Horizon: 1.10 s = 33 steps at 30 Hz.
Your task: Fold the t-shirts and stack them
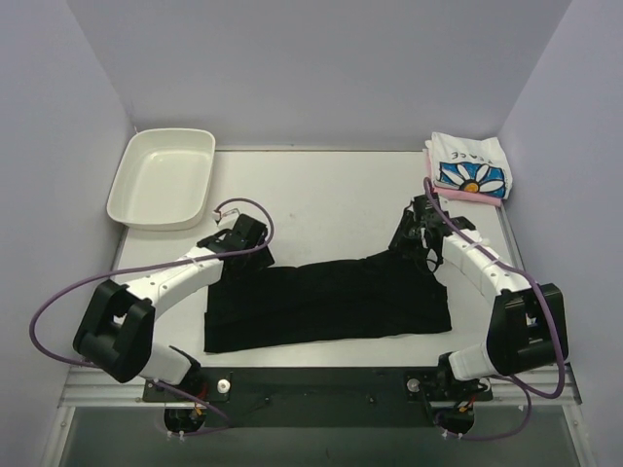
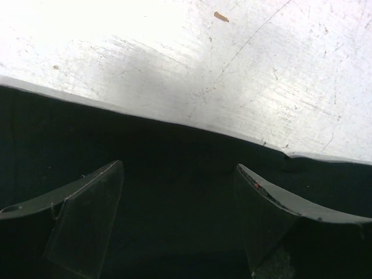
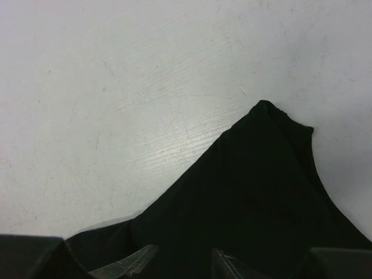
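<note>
on the white table (image 1: 321, 195), toward its near edge, the black t-shirt (image 1: 326, 302) lies flat as a wide band, its long edges running left to right. its far right corner rises into a pointed flap next to the right arm's wrist.

at the shirt's far left corner the left gripper (image 2: 179, 168) sits low over the cloth. in the left wrist view its fingers (image 2: 87, 209) stand wide apart above the black fabric. nothing is pinched between them, and the shirt's far edge runs across just ahead of the tips, with bare scratched tabletop beyond it.

over the far right part of the shirt, the right gripper (image 3: 185, 250) hangs close above the fabric. only the tips show at the bottom of its wrist view; they are parted by a moderate gap and grip nothing. the pointed flap lies flat on the table ahead of them.

in the far right corner the white t-shirt with the blue daisy print (image 1: 470, 167) rests folded on top of the pink t-shirt (image 1: 465, 197), of which only a thin edge shows along the near and left sides. this small stack is well apart from the black shirt.

in the far left corner sits a white plastic tray (image 1: 125, 185), clear of both arms.
</note>
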{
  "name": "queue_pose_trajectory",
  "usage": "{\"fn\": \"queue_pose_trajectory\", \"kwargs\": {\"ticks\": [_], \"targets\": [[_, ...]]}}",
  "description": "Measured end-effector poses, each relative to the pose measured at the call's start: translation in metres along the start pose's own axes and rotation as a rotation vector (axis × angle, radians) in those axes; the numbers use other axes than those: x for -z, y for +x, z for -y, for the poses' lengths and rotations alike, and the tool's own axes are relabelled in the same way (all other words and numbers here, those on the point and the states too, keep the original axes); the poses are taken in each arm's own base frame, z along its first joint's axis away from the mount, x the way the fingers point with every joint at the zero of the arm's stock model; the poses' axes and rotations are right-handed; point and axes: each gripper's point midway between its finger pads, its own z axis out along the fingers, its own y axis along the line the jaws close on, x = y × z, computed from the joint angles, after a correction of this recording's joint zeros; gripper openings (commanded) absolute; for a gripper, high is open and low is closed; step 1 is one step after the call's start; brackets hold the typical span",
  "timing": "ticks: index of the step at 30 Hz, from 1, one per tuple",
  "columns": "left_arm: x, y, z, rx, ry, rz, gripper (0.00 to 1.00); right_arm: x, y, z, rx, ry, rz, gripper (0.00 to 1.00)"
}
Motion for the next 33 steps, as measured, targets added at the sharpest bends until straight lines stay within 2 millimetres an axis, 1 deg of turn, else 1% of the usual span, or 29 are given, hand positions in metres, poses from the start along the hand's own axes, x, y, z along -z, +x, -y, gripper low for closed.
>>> {"fn": "queue_pose_trajectory", "kwargs": {"ticks": [7, 9, 14, 18, 22, 27, 33], "targets": [[-0.013, 0.006, 0.003, -0.008, -0.009, -0.019, 0.85, 0.001, 0.01, -0.009, 0.034, -0.02, -0.02, 0.39], [-0.015, 0.006, 0.005, -0.005, -0.003, -0.018, 0.85, 0.001, 0.015, -0.01, 0.043, -0.021, -0.027, 0.36], [-0.02, 0.011, 0.007, -0.008, -0.005, -0.031, 0.84, -0.003, 0.033, -0.003, 0.059, -0.005, -0.064, 0.34], [-0.022, 0.013, 0.007, -0.01, -0.005, -0.038, 0.84, -0.003, 0.046, 0.005, 0.064, 0.01, -0.086, 0.34], [-0.022, 0.012, 0.009, -0.004, 0.0, -0.034, 0.84, 0.001, 0.048, 0.008, 0.063, 0.009, -0.08, 0.33], [-0.023, 0.012, 0.01, 0.004, 0.001, -0.032, 0.84, 0.001, 0.049, 0.007, 0.068, 0.009, -0.081, 0.33], [-0.023, 0.012, 0.01, 0.009, 0.002, -0.033, 0.84, -0.001, 0.058, 0.007, 0.081, 0.011, -0.096, 0.32]]}}
